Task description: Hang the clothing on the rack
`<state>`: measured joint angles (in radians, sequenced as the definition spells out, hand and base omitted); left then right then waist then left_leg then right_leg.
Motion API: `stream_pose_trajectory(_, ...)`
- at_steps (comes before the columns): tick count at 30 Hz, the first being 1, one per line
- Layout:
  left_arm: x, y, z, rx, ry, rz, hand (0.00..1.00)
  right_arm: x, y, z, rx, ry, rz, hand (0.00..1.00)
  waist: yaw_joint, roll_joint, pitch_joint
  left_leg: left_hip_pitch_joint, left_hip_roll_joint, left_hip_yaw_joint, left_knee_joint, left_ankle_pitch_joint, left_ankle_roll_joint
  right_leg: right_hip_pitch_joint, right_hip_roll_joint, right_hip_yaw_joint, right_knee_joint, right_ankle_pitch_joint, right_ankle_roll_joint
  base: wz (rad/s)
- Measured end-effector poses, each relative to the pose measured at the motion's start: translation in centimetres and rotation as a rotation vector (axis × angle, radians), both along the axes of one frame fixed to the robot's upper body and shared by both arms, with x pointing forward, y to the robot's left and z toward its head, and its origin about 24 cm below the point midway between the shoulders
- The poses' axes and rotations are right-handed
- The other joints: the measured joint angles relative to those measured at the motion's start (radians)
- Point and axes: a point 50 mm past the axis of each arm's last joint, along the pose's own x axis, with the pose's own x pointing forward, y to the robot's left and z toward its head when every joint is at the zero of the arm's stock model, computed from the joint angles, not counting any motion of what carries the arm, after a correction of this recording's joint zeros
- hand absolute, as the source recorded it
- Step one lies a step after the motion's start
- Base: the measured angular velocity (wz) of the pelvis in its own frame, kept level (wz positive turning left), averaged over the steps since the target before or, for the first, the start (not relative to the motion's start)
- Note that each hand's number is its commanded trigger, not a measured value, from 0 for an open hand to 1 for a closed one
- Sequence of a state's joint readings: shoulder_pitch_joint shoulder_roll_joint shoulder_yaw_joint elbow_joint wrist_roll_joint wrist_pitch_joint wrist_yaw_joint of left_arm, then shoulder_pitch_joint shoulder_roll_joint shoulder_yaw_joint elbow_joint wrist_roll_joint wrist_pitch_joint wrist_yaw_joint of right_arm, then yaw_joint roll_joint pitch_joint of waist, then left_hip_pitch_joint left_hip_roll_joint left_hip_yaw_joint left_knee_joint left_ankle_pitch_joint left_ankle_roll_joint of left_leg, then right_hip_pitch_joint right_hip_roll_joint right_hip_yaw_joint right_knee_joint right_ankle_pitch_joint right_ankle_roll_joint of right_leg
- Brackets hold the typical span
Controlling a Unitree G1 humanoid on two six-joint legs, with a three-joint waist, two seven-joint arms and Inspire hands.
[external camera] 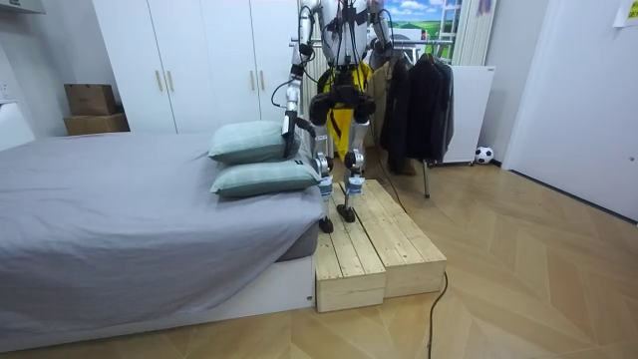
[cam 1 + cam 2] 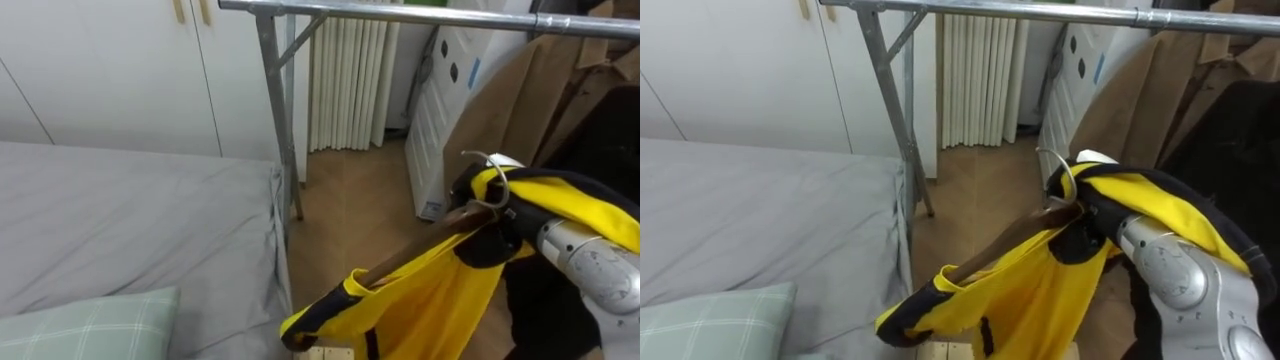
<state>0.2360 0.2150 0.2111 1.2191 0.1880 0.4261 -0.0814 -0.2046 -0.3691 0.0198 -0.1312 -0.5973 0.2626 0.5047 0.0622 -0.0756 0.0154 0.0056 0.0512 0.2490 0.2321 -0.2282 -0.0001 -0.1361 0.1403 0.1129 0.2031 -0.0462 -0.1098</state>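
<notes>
shirt (image 2: 430, 300) on hanger (image 2: 420, 245), in right robot hand (image 2: 490, 240)

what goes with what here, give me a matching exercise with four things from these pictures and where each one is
Things:
1. yellow shirt
2. metal rail
3. pillow
4. brown coat

Places:
a. hanging at the right, under the rail
b. lower left, on the grey bed
c. draped on a wooden hanger, below the rail
d. running across the top of the eye views

Pairs: 1-c, 2-d, 3-b, 4-a
</notes>
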Motion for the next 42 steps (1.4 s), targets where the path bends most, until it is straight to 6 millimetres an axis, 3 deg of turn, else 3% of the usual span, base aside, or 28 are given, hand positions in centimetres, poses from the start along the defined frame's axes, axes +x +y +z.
stream_pose_trajectory(3,-0.1,0.0,0.0,0.004,0.003,0.000,0.00,-0.3,-0.2,-0.4,0.051,0.020,0.001,1.00,-0.001,-0.001,-0.0003,0.009,0.000,-0.003,-0.006,0.000,-0.001,0.014,0.001,0.000,0.000,-0.003,-0.002,0.00)
stream_pose_trajectory(7,-0.4,0.1,0.1,0.013,0.005,0.019,0.00,-0.4,-1.3,-2.4,0.125,0.106,-0.038,1.00,0.001,-0.001,0.0000,0.019,0.004,-0.001,-0.008,0.001,-0.002,0.024,0.001,0.000,0.000,-0.003,-0.003,0.00)
stream_pose_trajectory(18,-0.5,0.3,0.2,0.022,-0.002,0.037,0.00,-0.4,-3.4,-3.9,0.195,0.137,-0.149,1.00,0.003,-0.003,0.0001,0.022,0.003,-0.007,-0.006,0.003,-0.007,0.026,0.006,0.009,0.003,-0.013,-0.007,-0.01)
stream_pose_trajectory(25,-0.6,0.9,0.4,0.043,-0.013,0.074,0.00,-0.2,-3.8,-4.6,0.292,0.157,-0.176,1.00,0.012,-0.033,-0.0003,0.022,0.004,-0.011,0.004,0.003,-0.007,0.031,0.006,0.006,0.003,-0.016,-0.008,0.00)
stream_pose_trajectory(31,-1.4,0.9,0.5,0.048,-0.017,0.076,0.00,1.5,-4.4,-3.1,0.385,0.116,-0.187,1.00,0.020,-0.038,-0.0016,0.025,0.003,-0.010,0.005,0.003,-0.007,0.034,0.005,0.008,0.002,-0.017,0.001,0.00)
stream_pose_trajectory(42,-1.4,1.1,0.5,0.056,-0.027,0.083,0.00,4.7,-6.9,-0.3,0.426,0.091,-0.270,1.00,0.025,-0.044,-0.0030,0.039,-0.004,-0.034,0.004,0.003,-0.007,0.047,0.000,-0.009,0.011,-0.023,-0.009,0.05)
